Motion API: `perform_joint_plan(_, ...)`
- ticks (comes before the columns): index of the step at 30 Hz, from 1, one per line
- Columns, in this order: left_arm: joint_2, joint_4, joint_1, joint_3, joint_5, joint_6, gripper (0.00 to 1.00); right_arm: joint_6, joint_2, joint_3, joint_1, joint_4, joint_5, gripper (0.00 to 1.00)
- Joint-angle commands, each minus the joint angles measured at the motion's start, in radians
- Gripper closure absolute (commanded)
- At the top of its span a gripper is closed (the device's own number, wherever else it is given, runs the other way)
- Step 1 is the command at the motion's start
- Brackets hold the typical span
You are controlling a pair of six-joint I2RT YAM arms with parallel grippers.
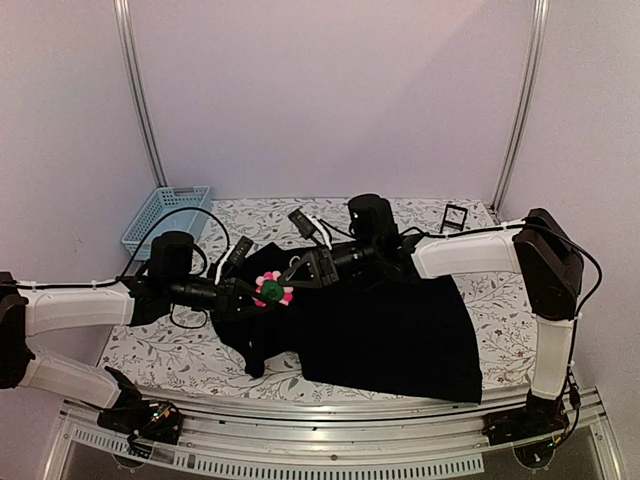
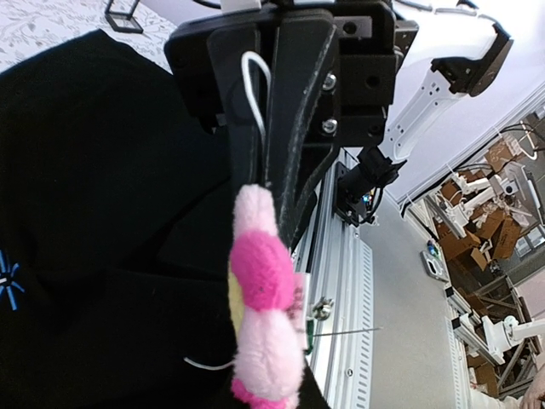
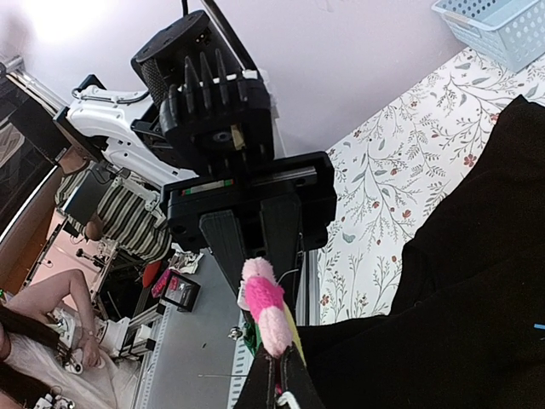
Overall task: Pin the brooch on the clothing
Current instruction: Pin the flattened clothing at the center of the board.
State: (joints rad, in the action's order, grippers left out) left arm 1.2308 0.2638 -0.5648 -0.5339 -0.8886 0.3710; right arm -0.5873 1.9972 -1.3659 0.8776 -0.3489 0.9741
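Top view, left to right.

Blue basket (image 1: pixel 165 218) at upper left, not in use.

Left gripper (image 1: pixel 245 292) left of centre, fingers drawn narrow on the brooch (image 1: pixel 271 291).

The brooch is held between the two grippers, above the left part of the shirt. It has plush petals in pale and hot pink and a yellowish-green centre, with a thin bare pin (image 2: pixel 345 331) jutting out behind.

Right gripper (image 1: pixel 298 276) just right of the brooch, likewise pinched narrow on it.

Black shirt (image 1: pixel 400 330) spreads from centre to lower right and lies limp. A small blue emblem (image 2: pixel 8 285) sits on the chest.

Judgement: the brooch is light, soft and easily squashed, and the pin is thin and bendable. Best held by the petal rim, leaving the pin free. The fabric will likely bunch — it needs bracing.
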Motion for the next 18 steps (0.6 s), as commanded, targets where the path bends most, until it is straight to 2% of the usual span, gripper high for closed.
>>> perform_joint_plan(1, 0.002, 0.044, -0.003, -0.007, 0.007, 0.000, 1.00, -0.028, 0.015, 0.026, 0.014, -0.002, 0.043, 1.00)
perform_joint_plan(4, 0.000, 0.045, -0.001, -0.003, 0.016, -0.010, 0.98, -0.062, 0.021, 0.044, 0.007, -0.019, 0.051, 1.00)
perform_joint_plan(5, -0.002, 0.034, -0.001, -0.002, 0.023, -0.021, 0.86, -0.095, 0.019, 0.060, 0.001, -0.040, 0.051, 1.00)
perform_joint_plan(7, -0.008, -0.018, 0.002, 0.000, 0.032, -0.087, 0.51, -0.155, 0.012, 0.099, -0.013, -0.102, 0.046, 1.00)
perform_joint_plan(9, -0.013, -0.102, 0.005, 0.001, 0.034, -0.186, 0.35, -0.203, -0.002, 0.126, -0.022, -0.133, 0.035, 1.00)
perform_joint_plan(14, -0.018, -0.198, 0.022, -0.007, 0.041, -0.360, 0.22, -0.208, -0.020, 0.128, -0.024, -0.138, 0.028, 1.00)
perform_joint_plan(18, -0.031, -0.293, 0.024, -0.028, 0.062, -0.519, 0.22, -0.232, -0.015, 0.130, -0.029, -0.138, -0.005, 1.00)
